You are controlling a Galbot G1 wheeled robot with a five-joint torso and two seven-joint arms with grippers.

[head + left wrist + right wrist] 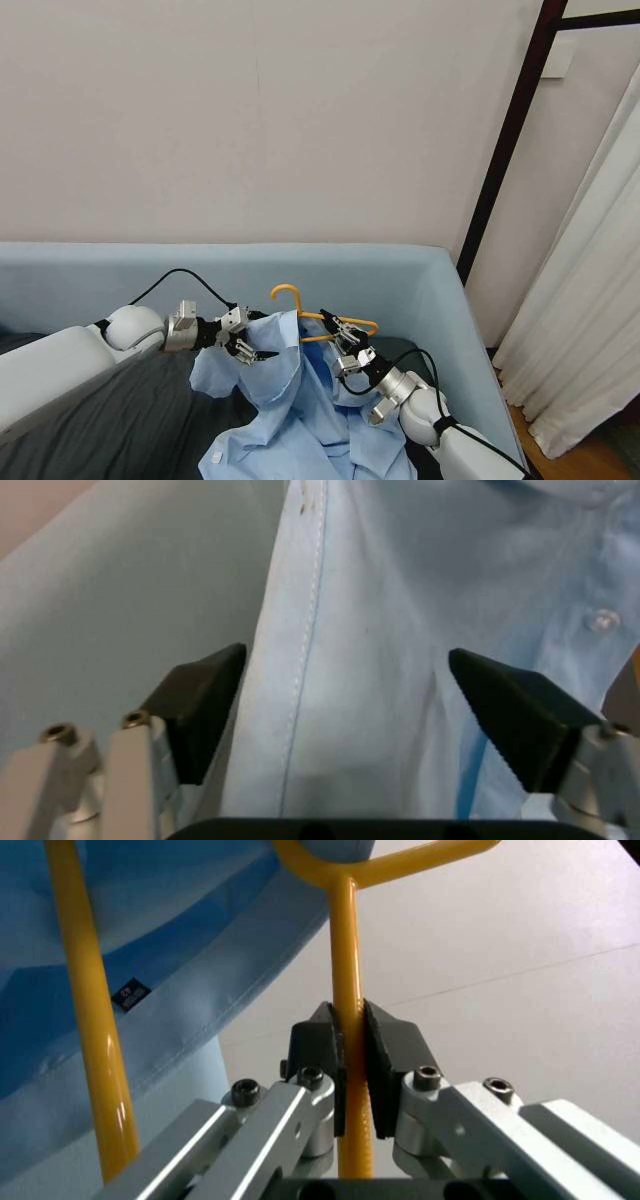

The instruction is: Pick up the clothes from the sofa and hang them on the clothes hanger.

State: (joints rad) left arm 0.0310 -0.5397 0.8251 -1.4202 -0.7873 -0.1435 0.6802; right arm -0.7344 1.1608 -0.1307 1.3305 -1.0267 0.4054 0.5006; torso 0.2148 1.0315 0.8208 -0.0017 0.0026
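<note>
The light-blue shirt point(290, 405) lies heaped on the grey-blue sofa point(100, 280), its collar end raised between the two arms. At the shirt's left edge the left claw point(243, 346) is spread wide. The seamed front strip of cloth runs between its pads point(205, 705) and is not pinched. Just right of it, the yellow hanger point(287, 292) lies with its long axis across, partly inside the collar. The right claw point(347, 345) is clamped tight on the hanger's bar. The loose cloth is therefore nearer the left claw, which probably has to close on it and draw it along the hanger.

Shirt point(290, 420) (cropped below) hides part of hanger point(312, 316).
</note>
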